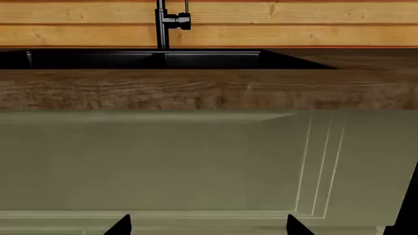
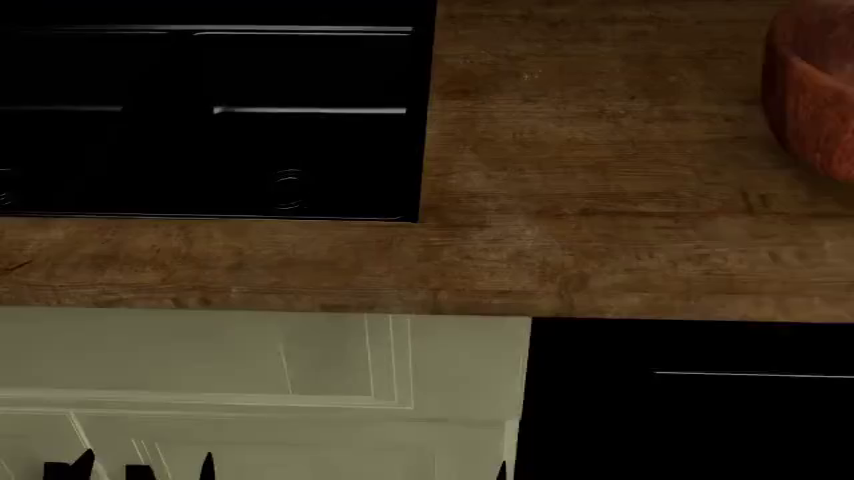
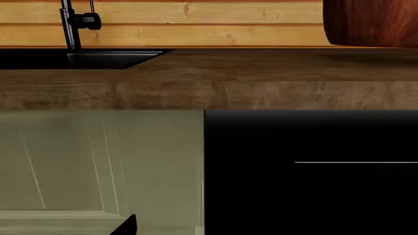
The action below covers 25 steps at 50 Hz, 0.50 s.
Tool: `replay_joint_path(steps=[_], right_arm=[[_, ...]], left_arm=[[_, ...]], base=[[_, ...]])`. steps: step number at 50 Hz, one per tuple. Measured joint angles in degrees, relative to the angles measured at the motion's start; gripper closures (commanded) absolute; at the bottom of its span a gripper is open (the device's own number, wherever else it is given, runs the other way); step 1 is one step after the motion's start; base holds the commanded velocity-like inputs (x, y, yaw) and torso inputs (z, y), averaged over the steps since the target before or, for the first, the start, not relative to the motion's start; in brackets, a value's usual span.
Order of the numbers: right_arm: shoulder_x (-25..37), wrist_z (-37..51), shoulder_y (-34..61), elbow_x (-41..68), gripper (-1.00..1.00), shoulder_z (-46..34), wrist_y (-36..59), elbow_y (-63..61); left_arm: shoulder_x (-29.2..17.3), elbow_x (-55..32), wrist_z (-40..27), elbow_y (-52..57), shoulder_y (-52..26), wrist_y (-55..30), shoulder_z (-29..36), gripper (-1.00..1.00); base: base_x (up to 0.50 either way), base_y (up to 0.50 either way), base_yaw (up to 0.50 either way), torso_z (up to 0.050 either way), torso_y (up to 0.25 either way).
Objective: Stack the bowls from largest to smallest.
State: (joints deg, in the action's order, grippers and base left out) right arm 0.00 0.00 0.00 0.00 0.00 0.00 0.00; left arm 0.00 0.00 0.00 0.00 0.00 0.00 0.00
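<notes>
We can see very little of our own body here. In the left wrist view, two black, pointed fingertips [image 1: 122, 225] poke up from the near edge, flat matt wedges with sharp corners. The right wrist view shows one such black tip [image 3: 125, 224]. In the head view, a few small black points [image 2: 83, 464] rise at the bottom edge. We cannot make out cables, screws or markings.

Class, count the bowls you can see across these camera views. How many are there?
1: a reddish-brown wooden bowl on the countertop, cut off at the head view's right edge. Other bowls may sit out of frame.
</notes>
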Motion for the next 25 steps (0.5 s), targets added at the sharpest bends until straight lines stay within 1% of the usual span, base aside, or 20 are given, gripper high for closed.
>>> replay_joint_path(steps=[17, 18, 25], right_arm=[[2.0, 2.5, 0.0, 1.9, -1.0, -2.4, 0.3, 0.0], [3.5, 3.8, 0.7, 4.0, -1.0, -4.5, -1.2, 0.8], [3.0, 3.5, 0.6, 3.0, -1.0, -3.8, 0.2, 0.4]], left_arm=[[-2.3, -2.3, -3.0, 0.0, 0.0, -0.4, 2.6, -1.0], [-3.4, -3.1, -4.1, -0.5, -0.4, 0.8, 4.0, -1.0], [-3.0, -2.4, -4.1, -0.6, -0.8, -1.5, 3.2, -1.0]], base=[[0.0, 0.0, 0.0, 0.0, 0.0], [0.0, 0.0, 0.0, 0.0, 0.0], [0.0, 0.0, 0.0, 0.0, 0.0]])
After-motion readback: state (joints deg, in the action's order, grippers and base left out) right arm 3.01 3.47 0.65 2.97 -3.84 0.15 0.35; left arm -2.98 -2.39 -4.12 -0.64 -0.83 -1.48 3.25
